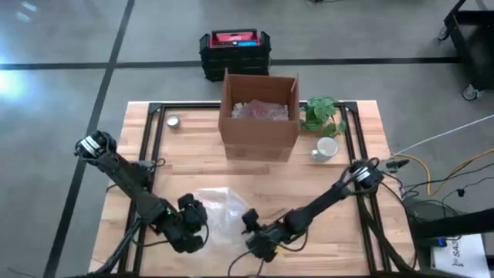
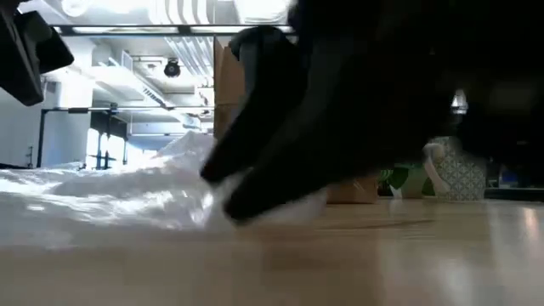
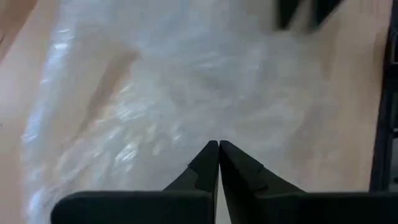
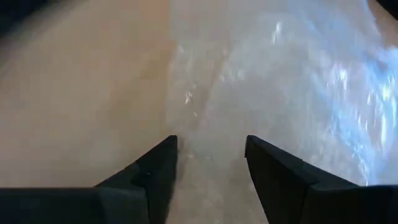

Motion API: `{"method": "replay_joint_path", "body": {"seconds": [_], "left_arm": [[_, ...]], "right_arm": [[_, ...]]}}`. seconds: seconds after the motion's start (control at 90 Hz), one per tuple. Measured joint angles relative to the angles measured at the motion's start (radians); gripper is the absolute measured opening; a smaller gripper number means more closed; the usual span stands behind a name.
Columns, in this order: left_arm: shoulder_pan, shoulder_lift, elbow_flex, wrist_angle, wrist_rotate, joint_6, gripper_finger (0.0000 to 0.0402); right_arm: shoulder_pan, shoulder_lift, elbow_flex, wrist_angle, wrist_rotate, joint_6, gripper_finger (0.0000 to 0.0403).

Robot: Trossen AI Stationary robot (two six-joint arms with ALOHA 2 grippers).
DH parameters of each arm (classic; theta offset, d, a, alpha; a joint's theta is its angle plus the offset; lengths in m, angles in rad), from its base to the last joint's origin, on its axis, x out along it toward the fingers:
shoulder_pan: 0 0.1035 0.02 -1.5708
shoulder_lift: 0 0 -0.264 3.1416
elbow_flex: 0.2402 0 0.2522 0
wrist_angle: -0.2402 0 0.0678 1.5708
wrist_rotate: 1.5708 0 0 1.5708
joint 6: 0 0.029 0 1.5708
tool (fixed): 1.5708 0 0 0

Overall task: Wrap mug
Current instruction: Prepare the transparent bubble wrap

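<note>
Looking straight down, a light wooden table [image 1: 255, 174] is seen with a crumpled sheet of clear bubble wrap [image 1: 218, 210] lying near its front edge, flanked by the left gripper [image 1: 194, 224] on one side and the right gripper [image 1: 252, 228] on the other. A white ceramic mug [image 1: 326, 148] is set well apart from the wrap, just beside an open brown cardboard box [image 1: 259, 116] and a small green leafy plant [image 1: 322, 114]. A small round metal tin [image 1: 173, 121] is placed left of the box, and a black crate with a red top [image 1: 235, 50] is on the floor beyond the table.

At table height, the wrap is shown heaped at the left, with a dark gripper's tips resting at its edge; the mug is seen far behind.

In the left wrist view, the fingers are pressed together at the wrap's edge, though whether any film is pinched cannot be told.

In the right wrist view, the fingers are spread apart above the wrap's edge, with nothing held
</note>
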Motion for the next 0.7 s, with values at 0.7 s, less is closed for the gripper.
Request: {"method": "replay_joint_path", "body": {"seconds": [0.7], "left_arm": [[0.002,0.0,0.006,0.046,-0.019,0.068,0.0]], "right_arm": [[0.006,0.009,0.055,-0.01,0.078,-0.093,0.0008]]}}
